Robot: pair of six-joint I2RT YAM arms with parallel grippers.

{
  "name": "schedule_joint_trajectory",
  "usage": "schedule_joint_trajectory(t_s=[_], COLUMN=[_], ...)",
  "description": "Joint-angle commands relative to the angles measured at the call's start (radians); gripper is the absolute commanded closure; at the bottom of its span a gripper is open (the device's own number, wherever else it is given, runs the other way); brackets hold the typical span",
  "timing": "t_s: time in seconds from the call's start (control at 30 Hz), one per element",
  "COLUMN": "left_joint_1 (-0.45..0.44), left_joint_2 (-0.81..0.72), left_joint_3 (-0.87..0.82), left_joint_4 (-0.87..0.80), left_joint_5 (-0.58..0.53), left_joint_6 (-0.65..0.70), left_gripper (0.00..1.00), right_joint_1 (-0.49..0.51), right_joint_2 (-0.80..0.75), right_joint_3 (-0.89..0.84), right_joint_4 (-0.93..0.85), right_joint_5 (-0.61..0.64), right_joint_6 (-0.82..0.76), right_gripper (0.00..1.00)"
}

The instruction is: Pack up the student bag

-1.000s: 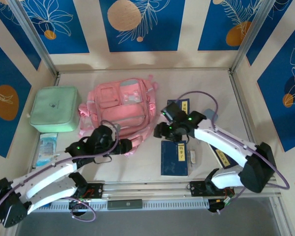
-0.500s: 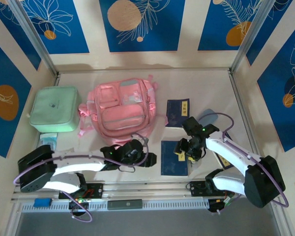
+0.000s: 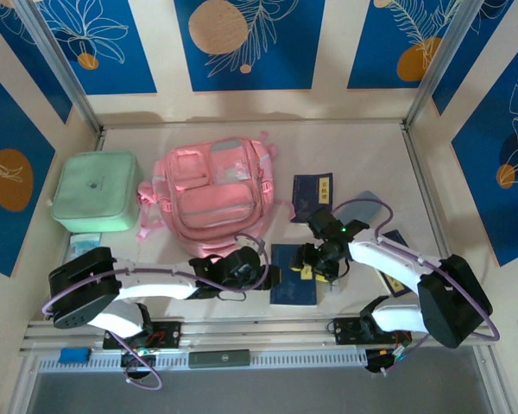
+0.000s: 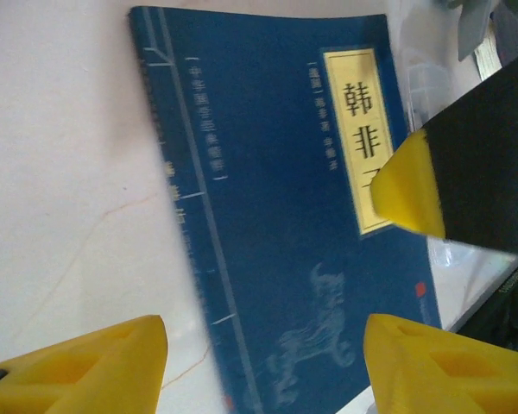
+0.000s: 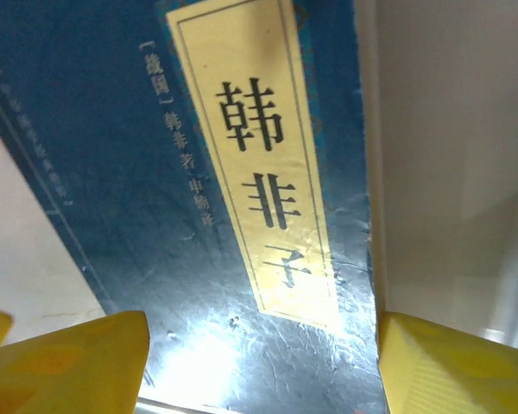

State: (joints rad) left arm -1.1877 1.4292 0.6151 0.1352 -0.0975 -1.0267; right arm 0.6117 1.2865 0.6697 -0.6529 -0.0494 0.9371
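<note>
**Both hands spread over a blue book; bag lying apart at the rear**

Top view: the student bag [image 3: 211, 194], a pink fabric backpack, lies flat with its front pockets upward on the rear part of the pale worktop [image 3: 363, 155], left of centre. A mint-green square case [image 3: 95, 190] sits just beside it on the left. A dark blue book [image 3: 293, 274] with a yellow title label lies near the front edge, in front of the bag and apart from it. A second blue book [image 3: 312, 197] lies to the right of the bag.

The left hand [image 3: 268, 278] reaches in from the left over the near book's left edge; the right hand [image 3: 309, 263] meets it from the right.

Left wrist view: the left hand [image 4: 263, 366] has its yellow-tipped fingers spread wide and grips nothing. The book [image 4: 276, 233] lies below them, and one yellow fingertip [image 4: 406, 190] of the right hand rests over the title label.

Right wrist view: the right hand [image 5: 259, 371] is likewise spread wide and empty above the book [image 5: 112, 172]. Contact with the cover cannot be judged.
</note>
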Motion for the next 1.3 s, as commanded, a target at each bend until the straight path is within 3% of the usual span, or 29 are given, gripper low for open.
schedule_joint_trajectory(t_s=[0.0, 0.2, 0.33, 0.63, 1.27], left_joint_1=[0.012, 0.016, 0.019, 0.027, 0.028], left_joint_2=[-0.025, 0.028, 0.084, 0.17, 0.22], left_joint_3=[-0.014, 0.023, 0.029, 0.033, 0.044], left_joint_4=[-0.049, -0.075, 0.005, 0.051, -0.026], left_joint_5=[-0.043, -0.016, -0.004, 0.004, -0.031], left_joint_6=[-0.02, -0.004, 0.001, -0.024, -0.037], left_gripper=[0.38, 0.39, 0.46, 0.6, 0.68], right_joint_1=[0.001, -0.008, -0.027, -0.018, -0.012], right_joint_2=[0.057, 0.01, 0.018, 0.024, -0.151], right_joint_3=[0.036, -0.004, -0.063, -0.087, -0.071], right_joint_4=[0.068, -0.007, 0.051, 0.145, 0.117], right_joint_5=[-0.083, 0.009, -0.081, -0.15, -0.218], right_joint_6=[0.035, -0.012, -0.04, -0.056, -0.119], right_gripper=[0.3, 0.29, 0.29, 0.29, 0.3])
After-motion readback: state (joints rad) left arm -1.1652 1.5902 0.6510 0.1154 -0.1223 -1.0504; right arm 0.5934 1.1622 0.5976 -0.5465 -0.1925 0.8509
